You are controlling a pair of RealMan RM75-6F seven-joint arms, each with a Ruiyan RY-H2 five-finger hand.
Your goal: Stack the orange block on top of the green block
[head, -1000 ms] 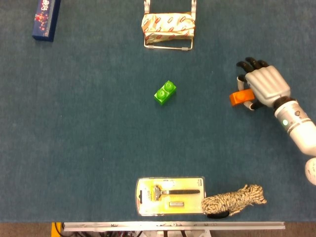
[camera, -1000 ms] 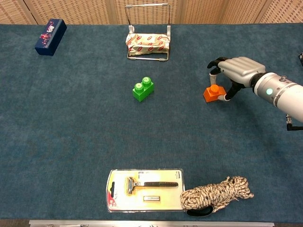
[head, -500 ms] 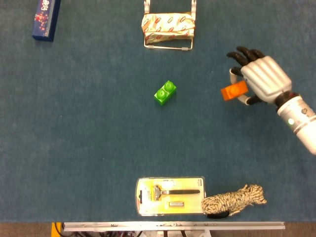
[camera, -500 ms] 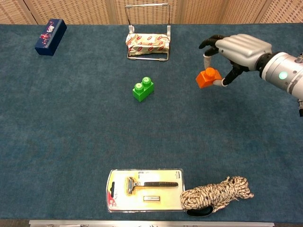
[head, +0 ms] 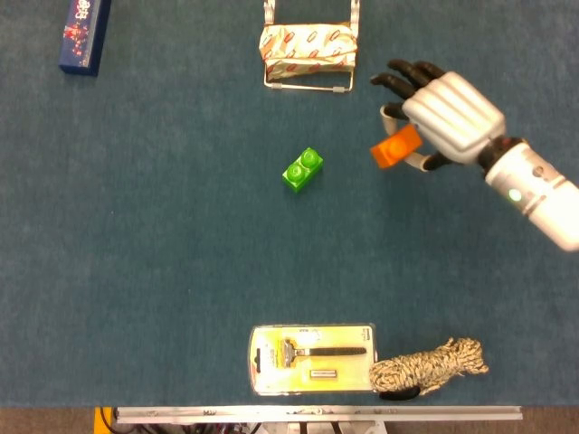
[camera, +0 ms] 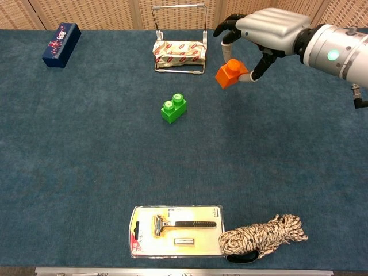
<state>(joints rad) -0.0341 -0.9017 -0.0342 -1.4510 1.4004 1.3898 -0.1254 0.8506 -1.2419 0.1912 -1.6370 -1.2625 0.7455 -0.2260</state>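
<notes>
No brand name or label can be read anywhere: the dark blue box (camera: 61, 37) at the far left corner carries red and white print too small to make out, the wrapped packet (camera: 179, 53) in the wire stand (camera: 179, 11) shows only a repeating red pattern, and the yellow card of the razor pack (camera: 176, 231) has print too fine to read.

One orange block (camera: 230, 73) is in the right hand (camera: 270, 30), lifted clear of the blue worktop (camera: 86, 149). One finger and the thumb are clamped on it, the other dark fingers spread clear of it. In the chest view the block hangs tilted, its stud pointing up and to the right. It sits to the right of the green block (camera: 173, 108) and somewhat farther back, near the right side of the wire stand, not touching either.

One green block lies on the worktop near the centre, with two round studs on top, set on a diagonal. It is well apart from everything else.

Along the near edge lie one razor pack and, just beside it on the right, one bundle of speckled rope (camera: 263, 236) whose coils touch the pack's corner.

Only the right hand shows in both views.
</notes>
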